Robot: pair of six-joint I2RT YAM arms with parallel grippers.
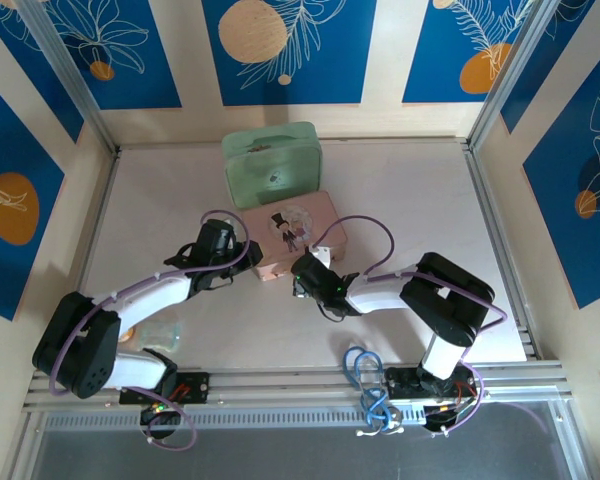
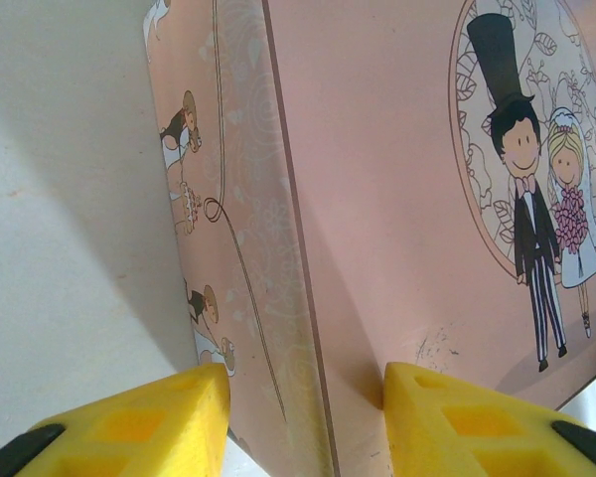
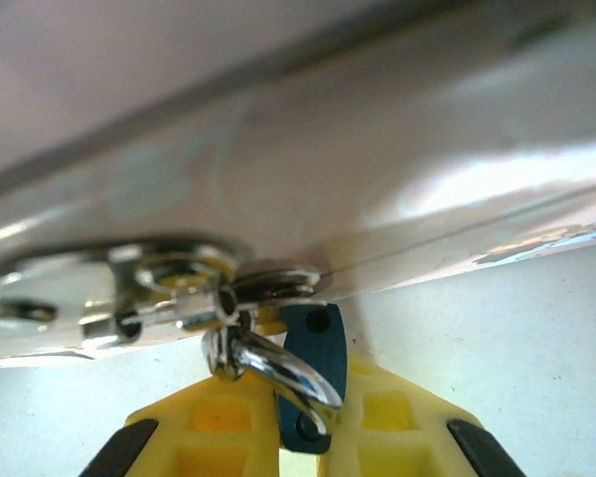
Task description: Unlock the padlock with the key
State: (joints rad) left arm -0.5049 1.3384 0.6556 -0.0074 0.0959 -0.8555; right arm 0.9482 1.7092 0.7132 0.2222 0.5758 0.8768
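Pale table [image 1: 410,200] fills the overhead view, closed in by walls [image 1: 290,50] of light wood and blue flower panels. A green tin [image 1: 272,165] lies near the back, and a pink box [image 1: 298,232] printed with a bride and groom lies just in front of it, touching or nearly so. The left claw [image 1: 244,254] sits at the box's left corner and the right claw [image 1: 308,270] at its front edge, but both are too dark and small from above to read their fingers. A loop of blue cable [image 1: 363,372] lies by the right arm's base. From the left wrist, the left claw [image 2: 308,427] has its yellow fingers [image 2: 159,427] spread apart, one on each side of the pink box's [image 2: 377,199] edge; whether they press on it I cannot tell, and their bases are cut off below. From the right wrist, blurred and very close, the right claw [image 3: 303,437] is clamped on the small blue padlock [image 3: 318,348], which hangs at the box's metal latch [image 3: 179,288] with its silvery shackle [image 3: 278,368] hooked through. The padlock's lower half is visible between the fingers.
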